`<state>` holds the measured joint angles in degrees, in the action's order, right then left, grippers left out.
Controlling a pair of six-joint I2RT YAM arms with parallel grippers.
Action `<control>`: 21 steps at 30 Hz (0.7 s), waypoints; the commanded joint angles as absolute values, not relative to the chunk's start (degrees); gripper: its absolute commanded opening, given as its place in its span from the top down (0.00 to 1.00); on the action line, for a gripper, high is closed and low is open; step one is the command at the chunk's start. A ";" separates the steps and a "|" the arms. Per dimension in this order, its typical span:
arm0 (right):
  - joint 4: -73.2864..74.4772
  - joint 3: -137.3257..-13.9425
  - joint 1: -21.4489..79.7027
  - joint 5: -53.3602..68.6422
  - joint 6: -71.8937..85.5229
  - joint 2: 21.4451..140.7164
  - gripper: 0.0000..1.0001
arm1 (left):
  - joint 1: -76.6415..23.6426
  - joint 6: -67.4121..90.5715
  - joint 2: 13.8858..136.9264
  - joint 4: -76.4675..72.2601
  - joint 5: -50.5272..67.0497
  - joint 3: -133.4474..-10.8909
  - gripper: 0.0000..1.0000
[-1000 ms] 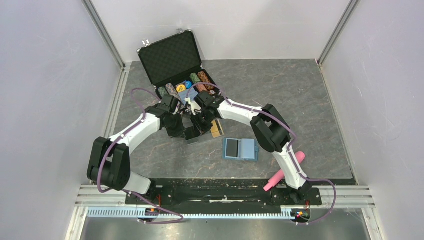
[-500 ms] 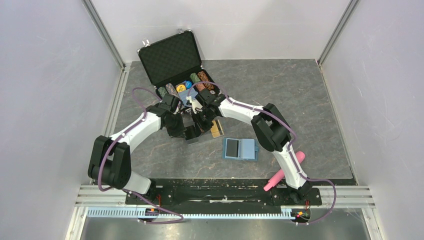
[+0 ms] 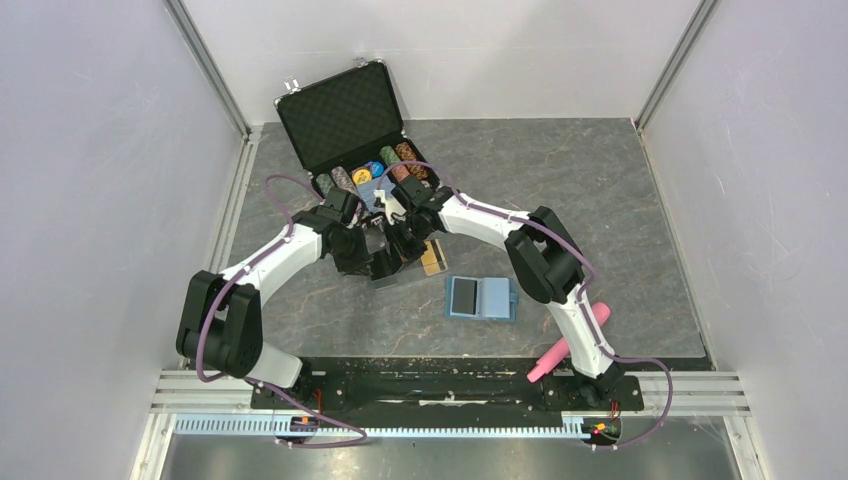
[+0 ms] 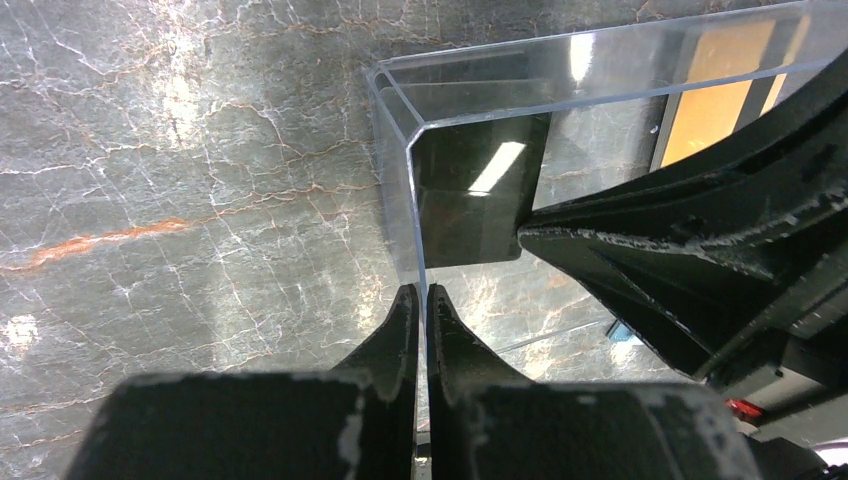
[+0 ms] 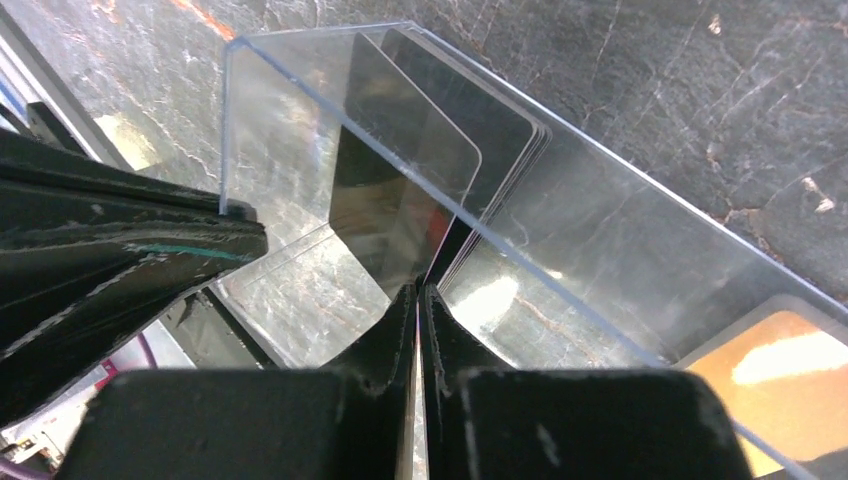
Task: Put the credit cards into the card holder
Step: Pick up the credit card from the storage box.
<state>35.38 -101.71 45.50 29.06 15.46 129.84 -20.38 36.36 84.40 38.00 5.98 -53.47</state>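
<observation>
in front of the chip briefcase (image 3: 340,115), braced the clear box (image 4: 600,60) with the left gripper (image 4: 421,300), clamped thin on the box's wall. nipped one dark card (image 5: 400,190) by its edge with the right gripper (image 5: 418,292), squeezed tight, down inside the box beside the other credit cards (image 5: 505,135). found the card holder (image 3: 481,298) lying open on the table (image 3: 620,200), apart from the box. judged as the pull-out step, stowing not yet begun. needed next: a straight lift over the wall, then a carry and a flat slide into a slot.

blocked: clear box (image 5: 620,270) walls round credit cards (image 5: 500,130) | free: table (image 3: 600,190) right
</observation>
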 commanded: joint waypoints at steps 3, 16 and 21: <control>24.84 -101.01 46.76 35.82 19.83 124.90 0.96 | -23.32 36.89 88.86 35.42 9.41 -50.46 0.98; 23.56 -98.62 46.76 35.18 20.26 127.61 0.73 | -23.42 36.74 89.37 35.31 9.67 -50.45 0.98; 24.33 -98.86 46.76 34.67 19.60 128.32 1.00 | -23.47 36.77 89.26 35.33 9.62 -50.36 0.98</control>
